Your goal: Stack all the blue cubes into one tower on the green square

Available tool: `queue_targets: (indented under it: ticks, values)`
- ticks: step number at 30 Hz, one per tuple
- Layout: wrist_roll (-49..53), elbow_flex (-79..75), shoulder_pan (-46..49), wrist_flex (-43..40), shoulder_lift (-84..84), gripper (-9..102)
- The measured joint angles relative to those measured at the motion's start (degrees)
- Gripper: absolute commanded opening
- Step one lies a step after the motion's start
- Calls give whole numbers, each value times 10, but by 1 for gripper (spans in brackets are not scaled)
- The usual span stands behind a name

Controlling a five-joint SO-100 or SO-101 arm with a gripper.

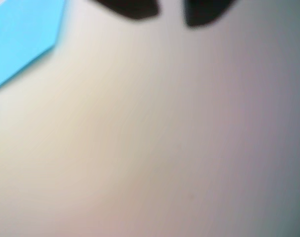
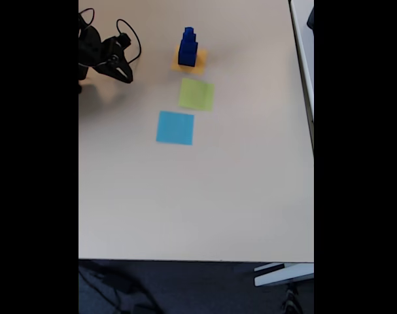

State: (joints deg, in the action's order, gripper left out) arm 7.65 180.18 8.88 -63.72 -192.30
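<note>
Pale beige tabletop [image 2: 205, 196] runs across the fixed view, with dark floor below its near edge and a white strip of furniture along the right side. Toward the far end of that surface, the blue cubes [image 2: 188, 47] stand stacked as one stepped tower, the larger ones low and the smaller ones on top, and the tower rests on the orange-yellow square [image 2: 199, 64], not on the lime paper. Just nearer the camera lies the green square [image 2: 197, 94], flat and bare, apart from the tower's base by a thin strip of table. Nearer again, and slightly to the left in this view, lies the light-blue square [image 2: 175, 127], also bare; the three papers form a short diagonal line. Well to the left of the tower, at the picture's edge, the black arm with its looping cables reaches in, and the gripper [image 2: 125, 75] hangs over bare table with its two dark fingers spread a little and nothing between them. In the blurred wrist view, both dark fingertips [image 1: 132, 9] come in from the top edge with a clear gap between them, pale table beneath, and a corner of the light-blue square [image 1: 21, 39] sits at the upper left.
</note>
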Motion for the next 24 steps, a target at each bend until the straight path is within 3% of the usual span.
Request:
queue_targets:
  ticks: [8, 17, 24]
  values:
    - [-23, 3, 0, 25, 0, 0]
    - [-229, 16, -21, 179, 0, 0]
    - [-335, -5, -41, 198, 0, 0]
